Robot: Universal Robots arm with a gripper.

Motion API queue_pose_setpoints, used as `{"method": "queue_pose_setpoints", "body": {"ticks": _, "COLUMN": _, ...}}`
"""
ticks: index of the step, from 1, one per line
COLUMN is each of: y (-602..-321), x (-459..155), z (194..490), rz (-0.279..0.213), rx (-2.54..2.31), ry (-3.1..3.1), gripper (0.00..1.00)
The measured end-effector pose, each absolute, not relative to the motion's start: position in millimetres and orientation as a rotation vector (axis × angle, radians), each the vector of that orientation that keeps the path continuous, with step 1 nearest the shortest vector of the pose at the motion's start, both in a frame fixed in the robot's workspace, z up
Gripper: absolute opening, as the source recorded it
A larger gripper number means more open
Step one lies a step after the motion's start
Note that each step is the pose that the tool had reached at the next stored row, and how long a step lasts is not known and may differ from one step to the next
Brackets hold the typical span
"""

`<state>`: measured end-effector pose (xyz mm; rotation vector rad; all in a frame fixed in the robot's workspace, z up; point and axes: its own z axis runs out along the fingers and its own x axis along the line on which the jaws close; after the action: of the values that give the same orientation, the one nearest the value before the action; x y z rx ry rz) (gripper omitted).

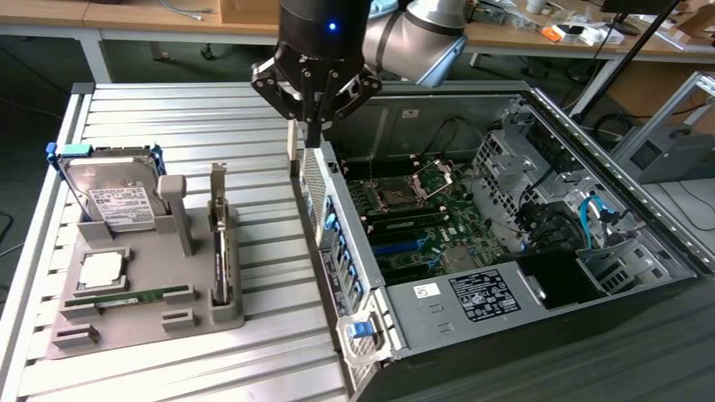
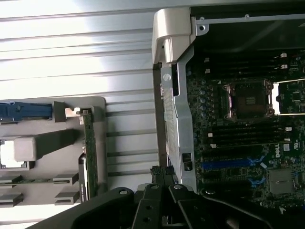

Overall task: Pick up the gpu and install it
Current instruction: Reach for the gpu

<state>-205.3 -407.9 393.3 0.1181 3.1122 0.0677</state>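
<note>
While apart, one gripper (image 1: 314,138), one gpu (image 1: 220,251)

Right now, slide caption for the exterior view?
Shut gripper above the open computer case's edge; gpu upright in the grey holder.

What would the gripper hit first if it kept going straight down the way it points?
Probably the top edge of the computer case's side wall, directly below the gripper and its shut jaws. Depth is unclear, so it could slip just beside it.
</note>
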Motion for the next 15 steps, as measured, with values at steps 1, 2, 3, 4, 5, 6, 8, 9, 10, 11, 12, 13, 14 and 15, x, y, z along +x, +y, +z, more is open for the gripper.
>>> {"method": "queue_pose_setpoints", "body": {"ticks": 1, "y": -408.6, "x": -206.0, "z": 393.3, "rz": 0.068, "rx": 0.118, "ry": 3.112, "gripper": 0.11}}
{"method": "queue_pose_setpoints", "body": {"ticks": 2, "y": -409.2, "x": -207.2, "z": 393.3, "rz": 0.068, "rx": 0.118, "ry": 3.112, "gripper": 0.11}}
{"method": "queue_pose_setpoints", "body": {"ticks": 3, "y": -409.6, "x": -208.3, "z": 393.3, "rz": 0.068, "rx": 0.118, "ry": 3.112, "gripper": 0.11}}
{"method": "queue_pose_setpoints", "body": {"ticks": 4, "y": -410.0, "x": -209.6, "z": 393.3, "rz": 0.068, "rx": 0.118, "ry": 3.112, "gripper": 0.11}}
{"method": "queue_pose_setpoints", "body": {"ticks": 5, "y": -410.3, "x": -210.9, "z": 393.3, "rz": 0.068, "rx": 0.118, "ry": 3.112, "gripper": 0.11}}
{"method": "queue_pose_setpoints", "body": {"ticks": 6, "y": -410.7, "x": -212.1, "z": 393.3, "rz": 0.068, "rx": 0.118, "ry": 3.112, "gripper": 0.11}}
{"method": "queue_pose_setpoints", "body": {"ticks": 8, "y": -411.4, "x": -214.5, "z": 393.2, "rz": 0.068, "rx": 0.118, "ry": 3.112, "gripper": 0.11}}
{"method": "queue_pose_setpoints", "body": {"ticks": 9, "y": -411.8, "x": -215.8, "z": 393.2, "rz": 0.068, "rx": 0.118, "ry": 3.112, "gripper": 0.11}}
{"method": "queue_pose_setpoints", "body": {"ticks": 10, "y": -412.2, "x": -217.1, "z": 393.2, "rz": 0.068, "rx": 0.118, "ry": 3.112, "gripper": 0.11}}
{"method": "queue_pose_setpoints", "body": {"ticks": 11, "y": -412.4, "x": -218.4, "z": 393.2, "rz": 0.068, "rx": 0.118, "ry": 3.112, "gripper": 0.11}}
{"method": "queue_pose_setpoints", "body": {"ticks": 12, "y": -412.6, "x": -219.8, "z": 393.2, "rz": 0.068, "rx": 0.118, "ry": 3.112, "gripper": 0.11}}
{"method": "queue_pose_setpoints", "body": {"ticks": 13, "y": -412.8, "x": -221.0, "z": 393.2, "rz": 0.068, "rx": 0.118, "ry": 3.112, "gripper": 0.11}}
{"method": "queue_pose_setpoints", "body": {"ticks": 14, "y": -413.0, "x": -222.3, "z": 393.2, "rz": 0.068, "rx": 0.118, "ry": 3.112, "gripper": 0.11}}
{"method": "queue_pose_setpoints", "body": {"ticks": 15, "y": -413.2, "x": -223.5, "z": 393.2, "rz": 0.068, "rx": 0.118, "ry": 3.112, "gripper": 0.11}}
